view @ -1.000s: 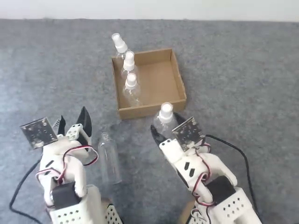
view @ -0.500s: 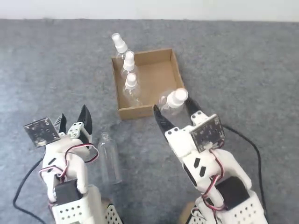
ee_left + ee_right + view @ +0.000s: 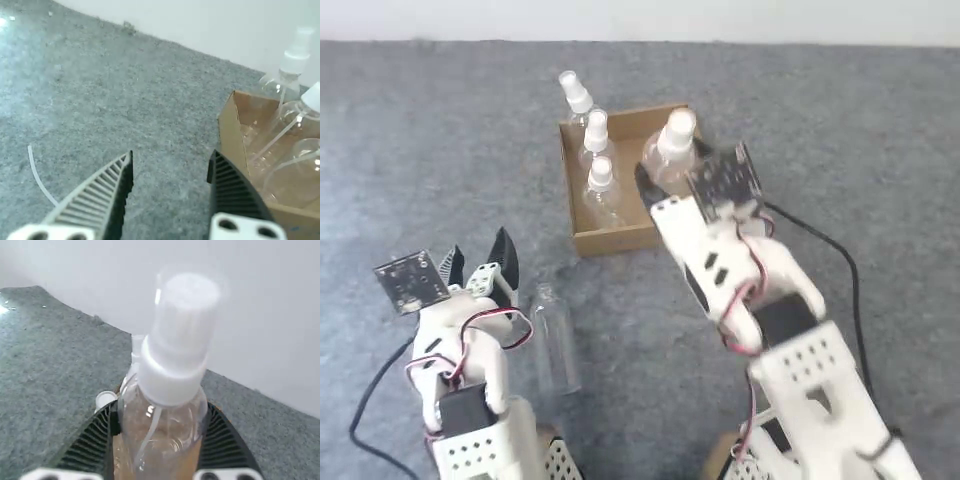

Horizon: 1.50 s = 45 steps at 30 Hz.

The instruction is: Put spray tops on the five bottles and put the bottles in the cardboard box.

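Clear glossy plastic bottles (image 3: 601, 196), matt cardboard box (image 3: 612, 240), rough carpet (image 3: 840, 130).

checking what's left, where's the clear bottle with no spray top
High view: clear uncapped bottle is on grey carpet beside the left gripper, near the brown cardboard box.

I see the open cardboard box (image 3: 620, 238) with three clear, spray-topped bottles upright along its left wall: far bottle (image 3: 576, 98), middle bottle (image 3: 594, 138) and near bottle (image 3: 602, 190). I can't tell if the far one stands inside. The fourth bottle (image 3: 672, 152), topped, sits clamped in the right gripper (image 3: 160, 415) above the box. The fifth bottle (image 3: 555, 340) lies topless before the box.
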Tool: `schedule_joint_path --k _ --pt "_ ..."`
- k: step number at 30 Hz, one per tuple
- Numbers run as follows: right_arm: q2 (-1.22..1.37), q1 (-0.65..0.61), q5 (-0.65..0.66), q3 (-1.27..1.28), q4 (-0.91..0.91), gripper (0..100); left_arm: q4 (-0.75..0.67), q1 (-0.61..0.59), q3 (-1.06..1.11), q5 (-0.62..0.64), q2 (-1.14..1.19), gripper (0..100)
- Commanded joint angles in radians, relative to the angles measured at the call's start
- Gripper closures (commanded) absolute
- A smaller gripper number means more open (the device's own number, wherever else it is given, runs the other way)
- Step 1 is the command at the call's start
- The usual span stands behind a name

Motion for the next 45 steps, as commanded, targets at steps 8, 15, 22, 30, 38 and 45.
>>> schedule_joint_path --k 8,15,22,30,38,45 --pt "0.397 0.087 0.006 -0.21 -0.236 95.1 -0.032 -0.069 -0.013 -0.009 -0.015 77" --pt "0.605 0.088 0.006 -0.315 -0.315 95.1 -0.032 -0.068 -0.013 -0.009 -0.015 77" --pt "0.736 0.088 0.006 -0.397 -0.355 95.1 -0.032 -0.069 -0.012 -0.009 -0.015 77" --pt "0.854 0.088 0.005 -0.497 -0.355 95.1 -0.029 -0.069 -0.012 -0.009 -0.015 77" --pt "0.964 0.108 0.005 -0.583 -0.355 95.1 -0.028 -0.069 -0.012 -0.009 -0.015 77" --pt "1.082 0.127 0.005 -0.672 -0.355 95.0 -0.028 -0.069 -0.012 -0.009 -0.015 77"
